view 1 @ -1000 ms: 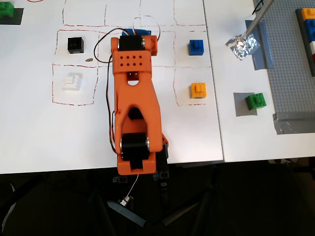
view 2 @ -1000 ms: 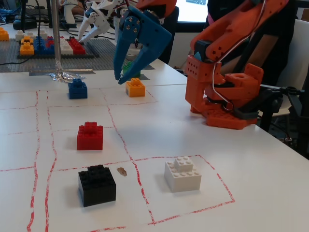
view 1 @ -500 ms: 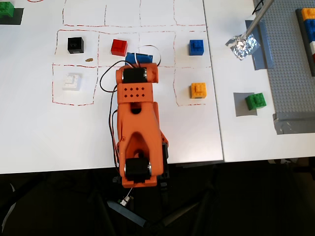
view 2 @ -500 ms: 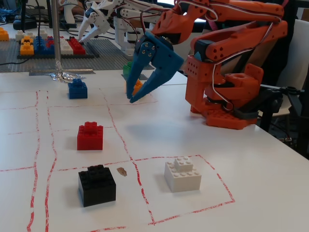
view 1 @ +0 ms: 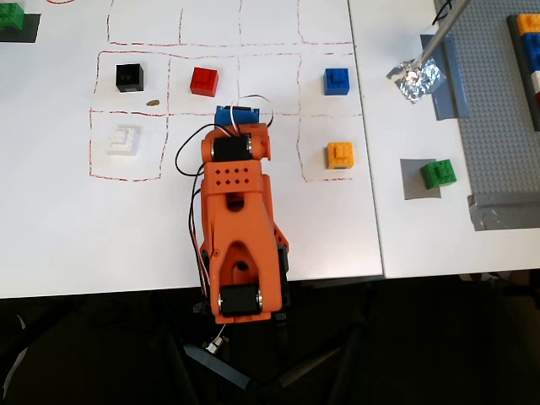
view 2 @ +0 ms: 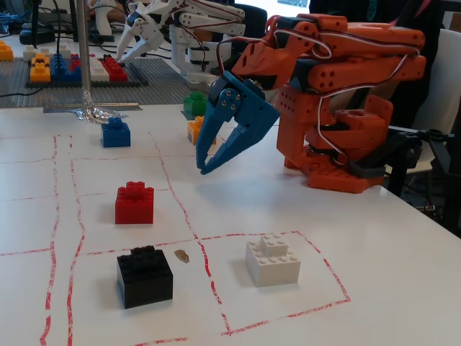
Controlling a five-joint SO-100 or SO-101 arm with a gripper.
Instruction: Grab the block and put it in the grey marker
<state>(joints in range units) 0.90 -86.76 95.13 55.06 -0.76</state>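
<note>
The green block (view 1: 439,173) sits on the upper right part of the dark-grey square marker (view 1: 413,187), overhanging its right edge, at the right of the white table in the overhead view. In the fixed view the block (view 2: 193,103) shows partly behind the gripper; the marker is partly visible there. My orange arm is folded back at mid-table. Its blue gripper (view 1: 235,113) (view 2: 201,166) hangs above the table, far from the block. Its fingertips meet and hold nothing.
Black (view 1: 129,77), red (view 1: 204,81), white (view 1: 123,139), blue (view 1: 337,81) and orange-yellow (view 1: 341,155) bricks sit in red-lined squares. Crumpled foil (view 1: 416,79) and a grey studded baseplate (view 1: 498,110) lie at the right. Another green brick (view 1: 10,18) sits on a dark patch top left.
</note>
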